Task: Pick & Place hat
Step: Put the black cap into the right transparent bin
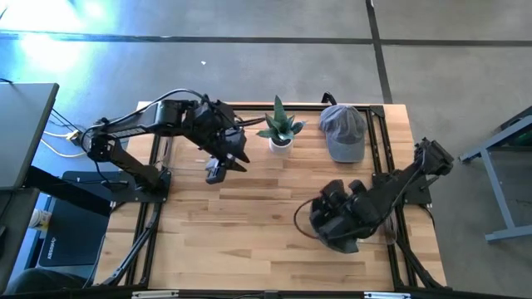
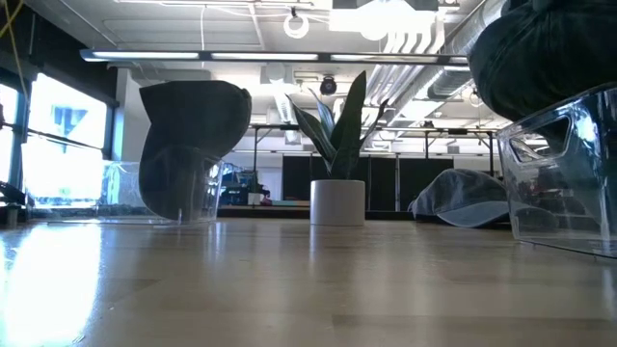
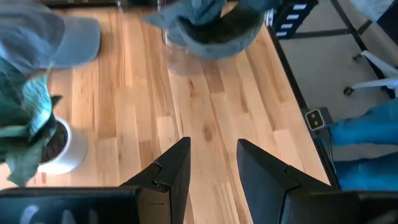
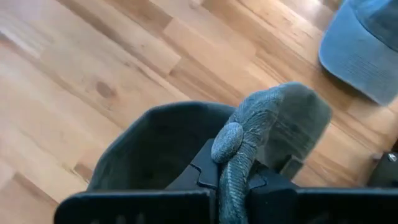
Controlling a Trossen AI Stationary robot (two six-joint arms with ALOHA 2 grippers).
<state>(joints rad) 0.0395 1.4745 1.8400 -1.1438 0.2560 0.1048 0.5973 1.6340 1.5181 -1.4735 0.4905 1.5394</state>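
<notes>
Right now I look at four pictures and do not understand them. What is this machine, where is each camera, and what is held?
It is a robot with two dark arms at a wooden table. One camera looks down from above, one sits at table height, one rides on each wrist. A potted plant and a grey cap rest on the table. The right gripper is shut on a dark hat. The left gripper hangs open near the plant, holding nothing.

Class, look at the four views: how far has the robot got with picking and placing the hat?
Done: the right gripper is shut on a dark hat, the pick. In hand: that hat, low over the table. Left: placing it; no spot is evident. The grey cap lies untouched beside the potted plant. The left gripper hovers open and empty.
</notes>
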